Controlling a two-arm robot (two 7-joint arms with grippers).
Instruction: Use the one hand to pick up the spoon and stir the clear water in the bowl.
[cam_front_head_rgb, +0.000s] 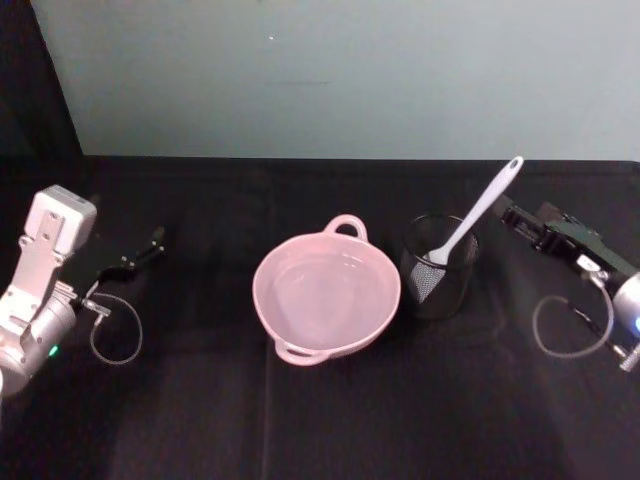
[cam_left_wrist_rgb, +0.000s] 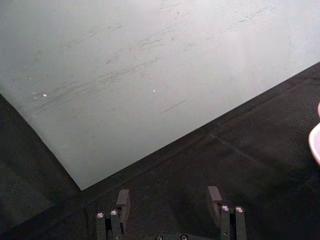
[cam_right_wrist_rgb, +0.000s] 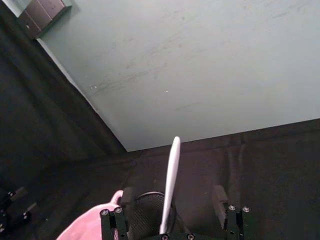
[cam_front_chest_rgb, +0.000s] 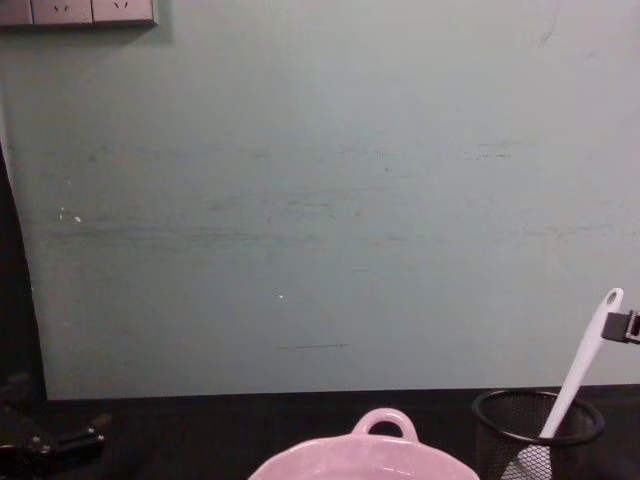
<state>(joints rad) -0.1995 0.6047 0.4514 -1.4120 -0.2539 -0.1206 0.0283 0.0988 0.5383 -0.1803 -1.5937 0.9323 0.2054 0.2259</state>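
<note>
spoon (cam_front_head_rgb: 478, 217) leans in the black mesh cup (cam_front_head_rgb: 440, 278), just right of the pink bowl (cam_front_head_rgb: 268, 300). right gripper (cam_front_head_rgb: 510, 215) just beside the spoon's handle tip, jaws released; left gripper (cam_front_head_rgb: 155, 240) well apart near the left edge, jaws released too. open room on the black counter (cam_front_head_rgb: 300, 420) in front, pale wall (cam_front_head_rgb: 350, 70) behind.

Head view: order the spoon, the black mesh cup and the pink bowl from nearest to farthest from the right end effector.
Measured from the right end effector, on the right side:
1. Spoon: its handle is just left of the end effector, leaning out of the cup.
2. Mesh cup: right of centre.
3. Pink bowl: in the centre.
</note>
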